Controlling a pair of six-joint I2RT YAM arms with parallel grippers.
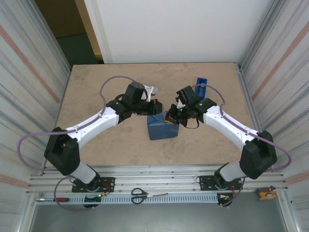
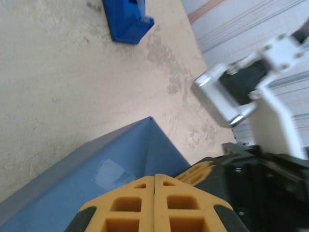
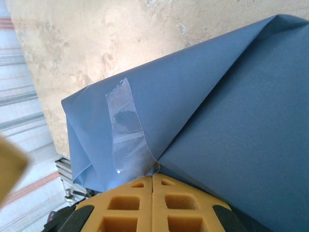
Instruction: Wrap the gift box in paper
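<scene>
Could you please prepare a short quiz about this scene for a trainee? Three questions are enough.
1. True or false: the paper lies flat and unfolded on the table.
2. Where does the tape dispenser stand? A) beyond the paper, toward the far right of the table; B) on the near metal rail; C) on top of the paper.
3. Fill in: in the right wrist view, a clear strip of ____ sticks on a folded flap of the paper.

Key: 1 false, it is folded up into a blocky parcel. 2 A. 3 tape.
</scene>
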